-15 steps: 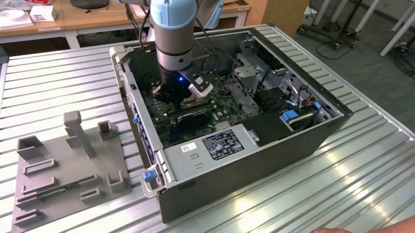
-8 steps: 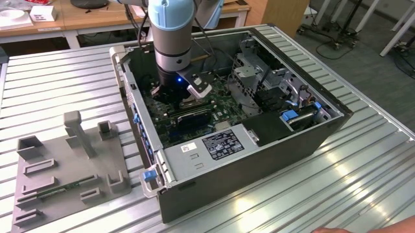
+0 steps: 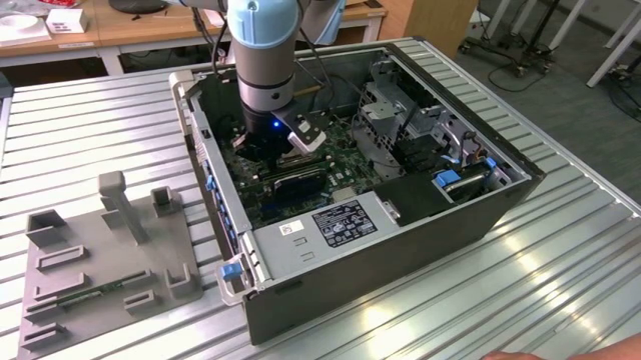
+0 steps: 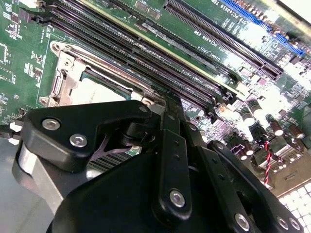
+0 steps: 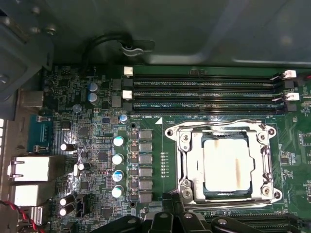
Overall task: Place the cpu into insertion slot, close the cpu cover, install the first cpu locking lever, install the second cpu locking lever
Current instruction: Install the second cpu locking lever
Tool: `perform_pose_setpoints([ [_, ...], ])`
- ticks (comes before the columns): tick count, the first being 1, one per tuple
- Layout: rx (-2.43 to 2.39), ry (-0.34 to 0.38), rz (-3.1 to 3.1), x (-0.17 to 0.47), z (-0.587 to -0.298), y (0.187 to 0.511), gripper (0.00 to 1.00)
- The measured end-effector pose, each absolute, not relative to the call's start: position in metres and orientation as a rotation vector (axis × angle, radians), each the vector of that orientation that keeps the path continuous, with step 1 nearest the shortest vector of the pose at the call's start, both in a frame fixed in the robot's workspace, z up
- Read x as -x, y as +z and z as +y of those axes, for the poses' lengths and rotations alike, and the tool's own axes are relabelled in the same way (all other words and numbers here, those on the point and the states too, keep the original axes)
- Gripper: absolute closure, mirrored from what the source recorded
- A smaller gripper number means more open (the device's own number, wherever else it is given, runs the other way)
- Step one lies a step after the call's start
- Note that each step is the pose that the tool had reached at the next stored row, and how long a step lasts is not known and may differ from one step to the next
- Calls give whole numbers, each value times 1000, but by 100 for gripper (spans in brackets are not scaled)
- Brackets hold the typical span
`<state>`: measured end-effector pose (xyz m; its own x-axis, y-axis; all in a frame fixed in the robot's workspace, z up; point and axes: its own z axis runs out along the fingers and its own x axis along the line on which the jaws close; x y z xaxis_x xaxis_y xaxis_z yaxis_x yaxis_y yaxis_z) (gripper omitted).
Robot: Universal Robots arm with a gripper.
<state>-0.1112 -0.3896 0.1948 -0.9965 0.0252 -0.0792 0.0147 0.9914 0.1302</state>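
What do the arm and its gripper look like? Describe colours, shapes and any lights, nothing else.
In the exterior view the arm is a thick grey-silver cylinder with a light blue joint cap on top and a black lower section carrying a small blue light. The gripper is matte black in the second wrist view, built of flat, rounded linkage bars joined by silver screws and pivot pins, with a black base behind.

Setup sits on a ribbed metal bench (image 3: 561, 270) that catches a fair bit of overhead glare. Behind it there's a wooden desk (image 3: 150, 30) with a small white box (image 3: 65, 20) on top, and grey floor (image 3: 561, 82) off to the exterior view's right with wheeled stand legs (image 3: 506, 56).
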Motion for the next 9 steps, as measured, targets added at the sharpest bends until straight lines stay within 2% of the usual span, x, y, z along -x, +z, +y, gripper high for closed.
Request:
perform_pose_setpoints([
  [9,-30,185,3055,112,-389,194,89],
])
